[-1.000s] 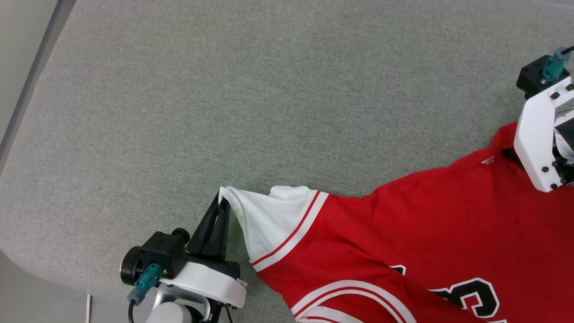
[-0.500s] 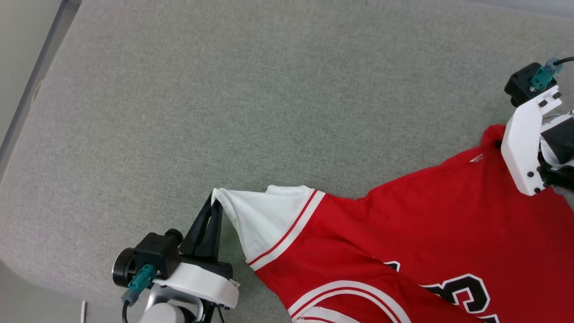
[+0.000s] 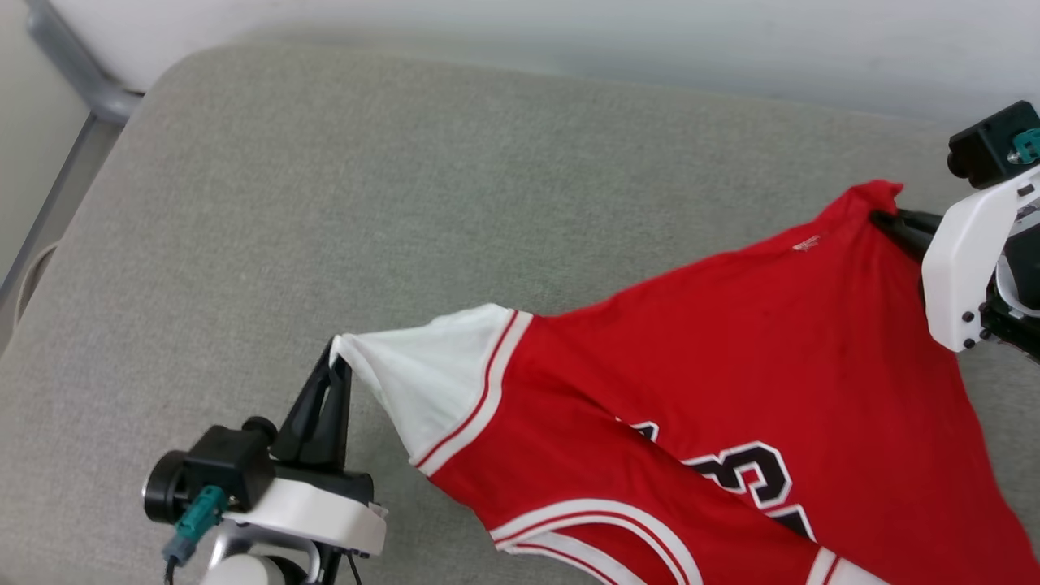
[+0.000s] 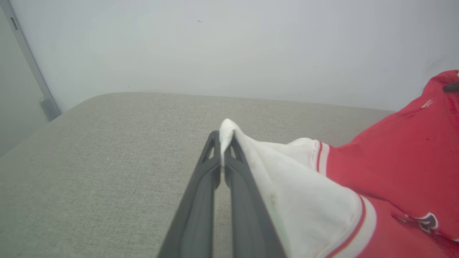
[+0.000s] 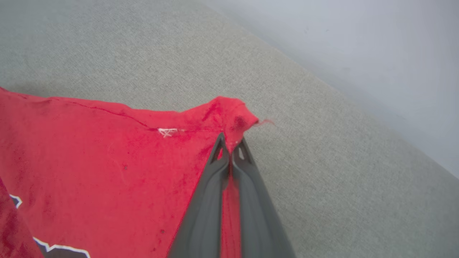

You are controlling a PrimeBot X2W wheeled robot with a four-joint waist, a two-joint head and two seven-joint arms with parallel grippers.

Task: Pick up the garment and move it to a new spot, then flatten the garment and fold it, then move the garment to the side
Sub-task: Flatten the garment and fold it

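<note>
The garment (image 3: 715, 349), a red jersey with a white striped sleeve and black numerals, hangs stretched between both grippers above the grey cushion (image 3: 325, 203). My left gripper (image 3: 335, 357) at the lower left is shut on the tip of the white sleeve (image 4: 287, 179). At the right edge my right gripper (image 3: 881, 218) is shut on a red corner of the garment (image 5: 229, 118). In the left wrist view the sleeve tip is pinched between the dark fingers (image 4: 200, 200). The right wrist view shows red cloth pinched between the fingers (image 5: 211, 200).
A pale wall (image 3: 569, 32) runs along the cushion's far edge. A grey metal post (image 3: 73, 65) stands at the far left corner. The cushion's rounded left edge (image 3: 49, 268) drops off toward the floor.
My right gripper has shut on the red corner. Both grippers have lifted and pulled the garment taut, and the head camera has tilted up, bringing the wall into view.
</note>
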